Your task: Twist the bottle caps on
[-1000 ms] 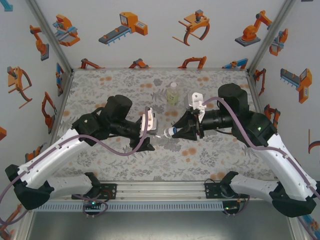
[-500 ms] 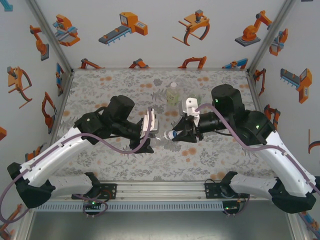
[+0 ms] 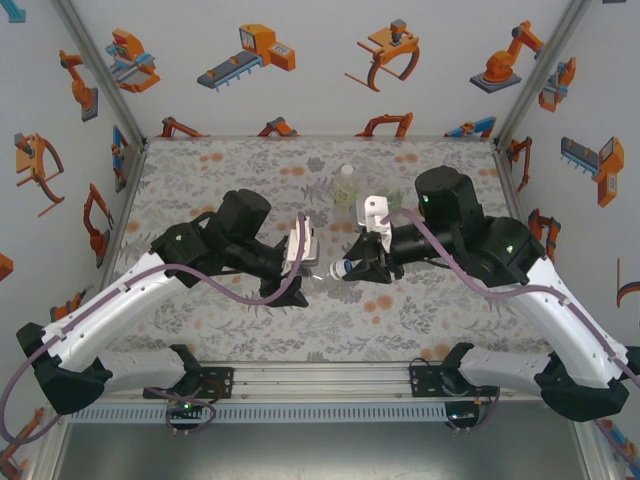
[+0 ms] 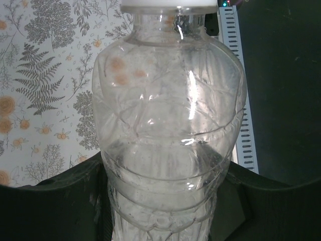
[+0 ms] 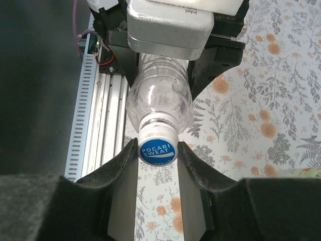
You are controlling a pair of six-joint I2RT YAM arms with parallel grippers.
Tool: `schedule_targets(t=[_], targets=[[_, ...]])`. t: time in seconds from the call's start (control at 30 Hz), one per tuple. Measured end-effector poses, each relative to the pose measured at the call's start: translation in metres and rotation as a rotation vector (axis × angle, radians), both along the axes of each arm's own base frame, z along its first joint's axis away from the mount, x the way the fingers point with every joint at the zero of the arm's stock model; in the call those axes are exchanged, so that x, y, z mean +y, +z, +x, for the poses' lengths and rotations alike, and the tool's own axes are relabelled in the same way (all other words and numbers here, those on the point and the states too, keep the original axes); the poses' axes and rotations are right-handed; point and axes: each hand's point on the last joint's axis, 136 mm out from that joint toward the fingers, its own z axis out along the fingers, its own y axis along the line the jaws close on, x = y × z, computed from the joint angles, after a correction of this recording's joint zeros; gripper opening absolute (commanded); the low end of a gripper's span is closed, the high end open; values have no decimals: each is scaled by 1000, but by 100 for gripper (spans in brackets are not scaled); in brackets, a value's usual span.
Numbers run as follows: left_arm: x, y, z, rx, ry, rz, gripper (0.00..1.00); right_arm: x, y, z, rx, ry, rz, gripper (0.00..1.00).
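A clear plastic bottle (image 4: 168, 125) is held tilted in the air, cap end up, between the two arms, and my left gripper (image 4: 163, 201) is shut on its lower body. Its neck points at my right gripper (image 5: 158, 156), which is shut on the bottle cap (image 5: 157, 149), white with a blue "POCARI SWEAT" top and seated on the bottle's mouth (image 5: 157, 125). From above, the left gripper (image 3: 303, 268) and right gripper (image 3: 347, 268) face each other over the mat's middle with the bottle (image 3: 324, 271) between them. A shorter green-tinted bottle (image 3: 346, 190) stands behind them with a white cap (image 3: 347, 170) on top.
The floral mat (image 3: 220, 170) covers the table. An aluminium rail (image 3: 320, 380) runs along the near edge between the arm bases. Enclosure walls with robot prints close in the left, back and right sides.
The right gripper has turned slightly, keeping its hold on the cap. The left arm has stayed almost still with the bottle.
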Motion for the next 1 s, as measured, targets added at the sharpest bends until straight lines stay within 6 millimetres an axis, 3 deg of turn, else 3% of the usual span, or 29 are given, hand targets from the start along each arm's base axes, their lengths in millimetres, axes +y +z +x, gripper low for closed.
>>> schedule_targets(t=[0.23,0.63,0.67,0.87,1.0], targets=[[2,-7,5,-9,28,34,0,4,-8,9,128,-88,-39,0],[12,-24,17,-52,92,125,0,3,-45,48,925,-671,-59,0],[13,-25,18,-55,93,129,0,0,-49,50,990,-722,-46,7],[12,-29,21,-74,98,133,0,-10,-69,56,1344,-946,52,18],[14,-35,24,-81,110,153,0,-12,-81,58,1482,-1020,88,23]])
